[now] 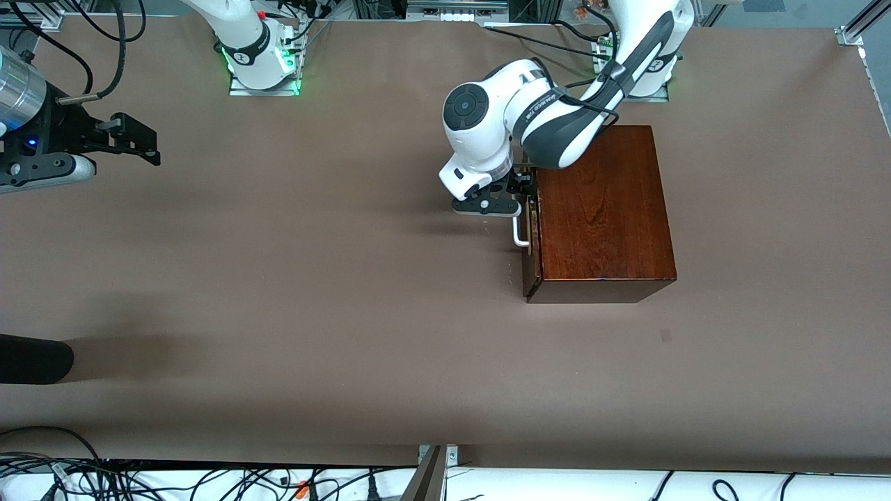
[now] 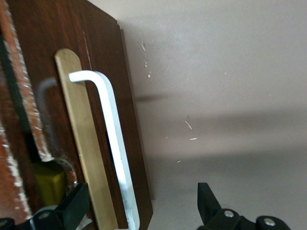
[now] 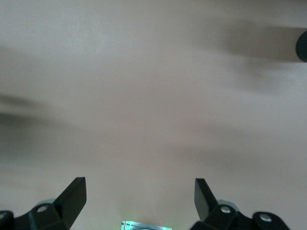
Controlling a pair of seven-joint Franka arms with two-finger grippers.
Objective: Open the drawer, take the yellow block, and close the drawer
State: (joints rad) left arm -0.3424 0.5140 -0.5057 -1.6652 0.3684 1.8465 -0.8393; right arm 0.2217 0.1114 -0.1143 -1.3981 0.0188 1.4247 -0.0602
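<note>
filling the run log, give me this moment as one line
left gripper: open, straddling white handle | drawer: barely ajar | yellow block: inside drawer | right gripper: open, waiting over bare table

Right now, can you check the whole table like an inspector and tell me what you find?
Surface: brown table, bare.
Job's things: drawer of the wooden box barely ajar; white handle; something yellow in the gap.
Clutter: dark object at table edge.
Grippers: left gripper open, straddling the handle; right gripper open over bare table, waiting.
Cables: bundle along the front edge.
Surroundings: metal frame.
</note>
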